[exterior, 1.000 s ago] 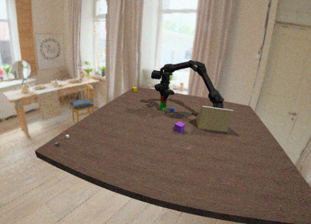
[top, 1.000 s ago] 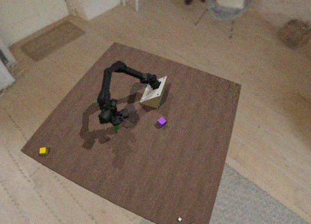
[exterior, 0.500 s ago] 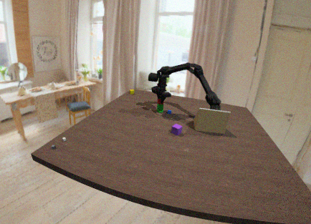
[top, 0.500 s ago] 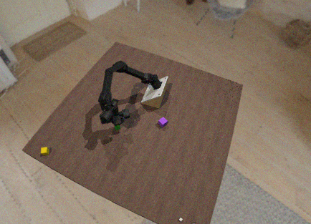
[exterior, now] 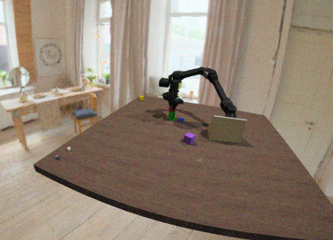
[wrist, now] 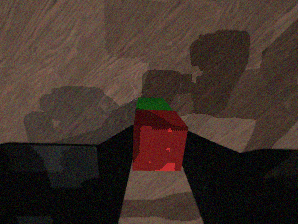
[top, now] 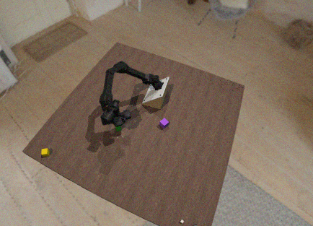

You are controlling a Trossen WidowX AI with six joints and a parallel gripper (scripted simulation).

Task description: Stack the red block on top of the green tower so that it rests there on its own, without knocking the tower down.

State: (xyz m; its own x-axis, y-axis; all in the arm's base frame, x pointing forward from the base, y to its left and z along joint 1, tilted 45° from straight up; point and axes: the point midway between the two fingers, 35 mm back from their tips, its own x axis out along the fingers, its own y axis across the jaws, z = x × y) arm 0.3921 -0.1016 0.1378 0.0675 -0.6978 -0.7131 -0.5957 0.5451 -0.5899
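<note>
My end effector (wrist: 157, 172) is clamping the red block (wrist: 159, 141) between its two fingers, which are showing as dark shapes on either side of the block in the wrist view. I am pointing straight down over the counter (exterior: 215, 182), with my arm arching up from its base beside the tan box (exterior: 227, 129).

The red block is sitting directly above the green tower (exterior: 171, 116). In the exterior view red is showing right on top of green, with no gap that I can make out, though the blocks are too small there for me to tell whether they are truly touching. In the wrist view a strip of green (wrist: 153, 104) is peeking out past the block's far top edge. From the top view my wrist is covering most of the tower, leaving only a bit of green (top: 118, 128) showing at its lower edge.

Just beside the tower a small blue cube (exterior: 182, 120) is lying on the counter. Nearer the camera, a purple cube (exterior: 189, 138) is sitting in front of the tan box. A yellow cube (top: 45, 151) is resting well apart, near a corner of the counter.
</note>
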